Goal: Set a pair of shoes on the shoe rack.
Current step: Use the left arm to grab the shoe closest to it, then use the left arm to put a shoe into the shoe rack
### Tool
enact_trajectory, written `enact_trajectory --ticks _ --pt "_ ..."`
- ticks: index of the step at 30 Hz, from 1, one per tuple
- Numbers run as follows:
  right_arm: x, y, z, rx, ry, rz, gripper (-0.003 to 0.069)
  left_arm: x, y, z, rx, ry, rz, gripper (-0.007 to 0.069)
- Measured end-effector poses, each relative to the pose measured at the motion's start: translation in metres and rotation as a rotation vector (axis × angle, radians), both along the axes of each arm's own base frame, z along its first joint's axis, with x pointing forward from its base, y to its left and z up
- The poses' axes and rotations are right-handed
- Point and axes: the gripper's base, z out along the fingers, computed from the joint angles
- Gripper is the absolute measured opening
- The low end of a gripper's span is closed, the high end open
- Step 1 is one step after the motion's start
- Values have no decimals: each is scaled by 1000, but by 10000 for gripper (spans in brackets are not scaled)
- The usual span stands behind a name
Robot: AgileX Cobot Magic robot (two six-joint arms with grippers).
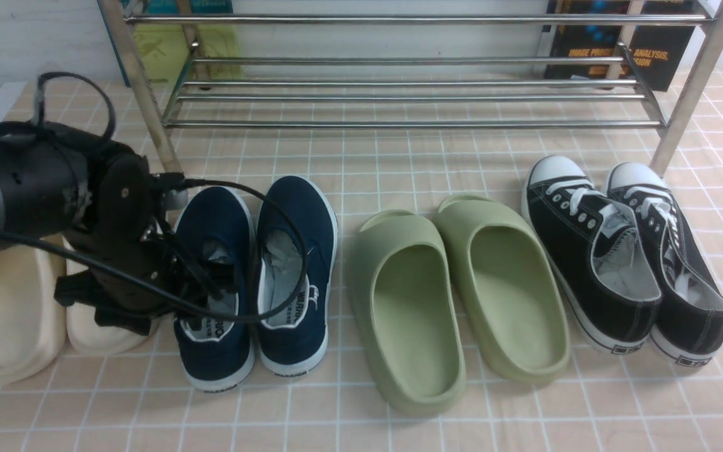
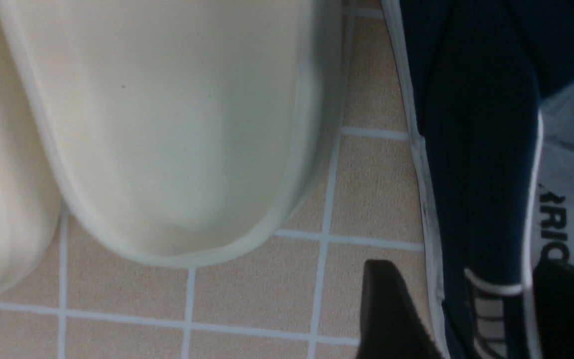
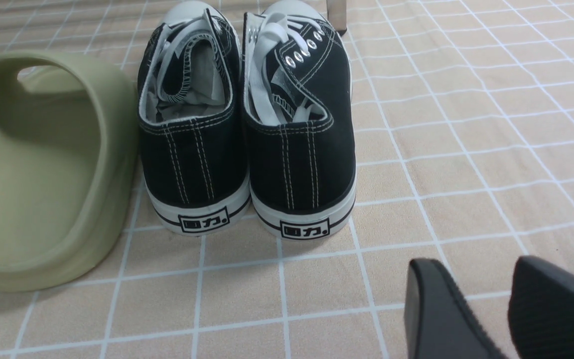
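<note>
The front view looks forward and slightly down from between the arms, taking in the tiled surface and the shoe rack across the top of the frame. The left wrist view hangs very close above the surface, facing down on a cream slide and a navy slip-on, both at the front view's lower left. The right wrist view sits low, farther back, facing the heels of the black lace-up sneakers and a green slide, shared with the front view's right half.
</note>
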Motion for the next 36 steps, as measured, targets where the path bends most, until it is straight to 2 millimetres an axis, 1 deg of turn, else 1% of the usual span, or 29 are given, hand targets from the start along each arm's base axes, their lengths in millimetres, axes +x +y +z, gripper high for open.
enact_trajectory --ticks 1,2,3,5,6,7,8,10,11,13,17,18,20,21,22,25,28,30,31,33,34,36 --pt "0 0 0 0 0 0 239 0 0 -1 0 0 0 377" --pt "0 0 0 0 0 0 239 2 -1 -7 -1 11 2 307" --pt "0 0 0 0 0 0 239 3 -1 -8 -3 13 3 279" --pt "0 0 0 0 0 0 239 4 -2 -10 -12 10 7 173" --pt "0 0 0 0 0 0 239 4 -2 -9 -12 9 6 173" --pt "0 0 0 0 0 0 239 4 -2 -9 -14 6 6 86" --pt "0 0 0 0 0 0 239 4 -2 -8 -14 4 7 57" --pt "0 0 0 0 0 0 239 2 -2 -3 -13 1 5 41" --pt "0 0 0 0 0 0 239 -1 -1 2 -13 0 4 39" --pt "0 0 0 0 0 0 239 -8 1 20 -18 -6 -5 39" --pt "0 0 0 0 0 0 239 -19 2 68 -52 -92 -41 41" --pt "0 0 0 0 0 0 239 -20 2 75 -59 -108 -46 41" --pt "0 0 0 0 0 0 239 -15 0 102 -93 -202 -55 41" --pt "0 0 0 0 0 0 239 -14 0 104 -95 -209 -56 41" --pt "0 0 0 0 0 0 239 -10 -2 116 -113 -252 -60 41" --pt "0 0 0 0 0 0 239 4 -7 126 -120 -289 -68 41" --pt "0 0 0 0 0 0 239 24 -12 120 -113 -277 -71 41" --pt "0 0 0 0 0 0 239 40 -17 116 -105 -275 -72 41" --pt "0 0 0 0 0 0 239 53 -19 110 -101 -265 -68 41" --pt "0 0 0 0 0 0 239 69 -20 104 -108 -260 -56 41" --pt "0 0 0 0 0 0 239 81 -18 100 -115 -255 -41 41" --pt "0 0 0 0 0 0 239 99 -15 96 -128 -259 -27 41"
